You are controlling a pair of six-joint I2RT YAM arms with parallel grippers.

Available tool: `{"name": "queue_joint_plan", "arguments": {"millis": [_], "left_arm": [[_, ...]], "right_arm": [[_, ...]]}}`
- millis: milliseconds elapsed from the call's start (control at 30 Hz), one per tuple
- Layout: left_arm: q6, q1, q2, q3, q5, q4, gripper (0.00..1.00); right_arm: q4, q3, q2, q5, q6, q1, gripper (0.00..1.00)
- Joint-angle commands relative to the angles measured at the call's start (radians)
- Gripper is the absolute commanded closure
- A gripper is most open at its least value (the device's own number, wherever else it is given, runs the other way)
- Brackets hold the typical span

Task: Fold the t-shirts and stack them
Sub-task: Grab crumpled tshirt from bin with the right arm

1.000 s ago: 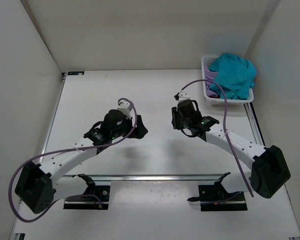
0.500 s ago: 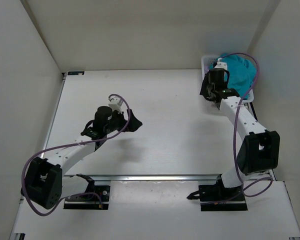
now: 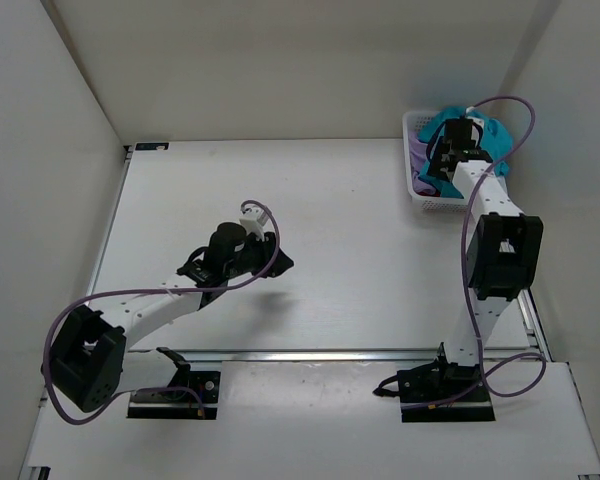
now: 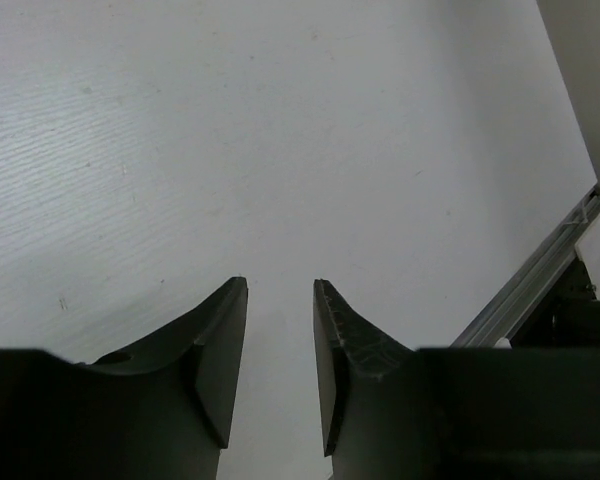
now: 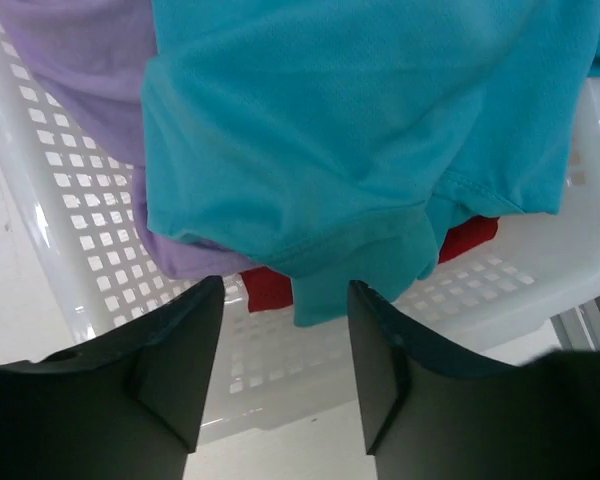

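- The right gripper hangs over the basket, jaws parted and empty, just above a hem of the teal shirt.
- That shirt lies on top; the lavender shirt is under it, with a bit of the red shirt showing lower down.
- The left gripper hovers over the bare table, jaws narrowly apart, holding nothing.
- Nothing is folded or stacked yet; all three shirts remain to be lifted out.
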Motion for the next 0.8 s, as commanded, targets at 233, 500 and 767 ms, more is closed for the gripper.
{"name": "queue_joint_plan", "arguments": {"millis": [233,500,767], "left_arm": [[-0.010,-0.018,-0.026,-0.014,-0.052,0.010,0.51],[-0.017,-0.005,-0.002,-0.003,-0.084,-0.007,0.55],[-0.033,-0.021,-0.037,0.049,-0.089,-0.041,0.54]], "right_arm": [[-0.004,0.156,0.095,-0.018,-0.015,-0.023,0.48],[0.010,0.168,0.049,0.032,-0.017,-0.017,1.00],[0.072,0.207,-0.318,0.054,-0.110,0.150,1.00]]}}
